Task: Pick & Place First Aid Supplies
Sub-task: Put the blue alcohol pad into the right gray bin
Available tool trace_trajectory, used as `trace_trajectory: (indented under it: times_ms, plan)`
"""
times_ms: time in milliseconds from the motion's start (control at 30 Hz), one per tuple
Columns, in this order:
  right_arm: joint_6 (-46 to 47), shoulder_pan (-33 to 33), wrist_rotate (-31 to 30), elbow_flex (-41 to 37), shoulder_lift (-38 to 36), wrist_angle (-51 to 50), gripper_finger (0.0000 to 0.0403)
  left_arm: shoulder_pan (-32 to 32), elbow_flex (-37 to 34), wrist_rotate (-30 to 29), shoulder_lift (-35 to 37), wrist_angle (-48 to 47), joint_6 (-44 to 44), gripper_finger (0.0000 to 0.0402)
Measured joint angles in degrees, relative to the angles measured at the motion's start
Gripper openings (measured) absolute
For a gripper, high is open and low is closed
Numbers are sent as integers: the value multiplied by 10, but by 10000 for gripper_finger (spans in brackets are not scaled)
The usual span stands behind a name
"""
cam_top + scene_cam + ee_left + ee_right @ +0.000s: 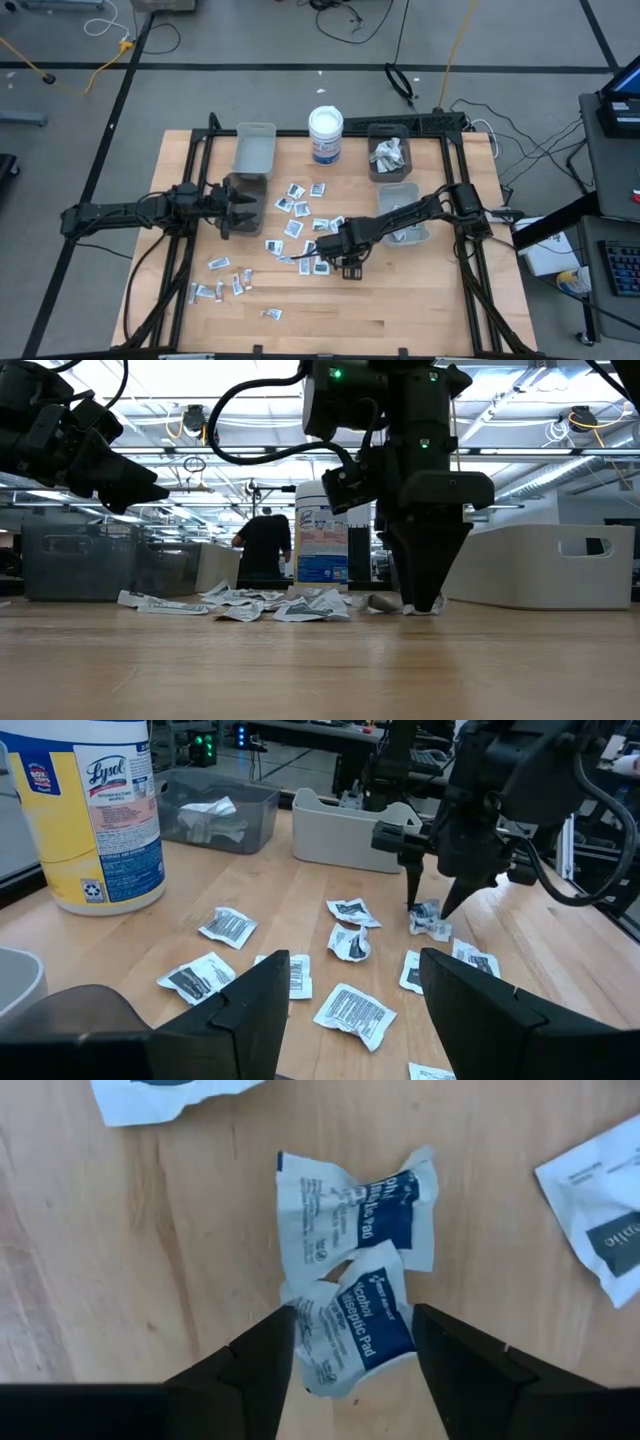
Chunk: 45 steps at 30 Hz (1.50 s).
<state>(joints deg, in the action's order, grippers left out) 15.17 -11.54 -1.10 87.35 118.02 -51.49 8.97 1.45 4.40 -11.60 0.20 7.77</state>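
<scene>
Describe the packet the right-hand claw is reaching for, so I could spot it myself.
Find the white tub, then look toward the table's middle, where the right gripper points down with its fingers open. Between them lies a crumpled alcohol pad packet, white with a dark blue panel, overlapping a second one.

I see white packets (345, 1295) with dark blue panels and white lettering between black fingers (255, 1355). Other scattered packets (228, 927) are white with black barcode-like print. I note a white tub (92, 810) with a yellow, blue and pink label, a pale wood-grain table (400, 300), and grey bins (253, 148).
</scene>
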Motion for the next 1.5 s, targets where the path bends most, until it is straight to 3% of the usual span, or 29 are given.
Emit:
trace_trajectory:
  times_ms: [100, 333, 400, 933, 1267, 1500]
  plan:
    - [-2, 0, 3, 0, 0, -1, 164, 0, 0, 0, 0, 0, 0, 230]
    - [-30, 0, 57, 0, 0, -2, 30, 0, 0, 0, 0, 0, 0, 230]
    - [-46, 0, 59, 0, 0, -2, 9, 0, 0, 0, 0, 0, 0, 230]
    - [-186, 16, 57, 0, -104, -91, 3, 0, 0, 0, 0, 0, 0, 230]
    - [-209, 47, 57, 0, -180, -173, 1, 0, 0, 0, 0, 0, 0, 230]
    - [-232, 64, 57, 0, -184, -189, 1, 0, 0, 0, 0, 0, 0, 230]
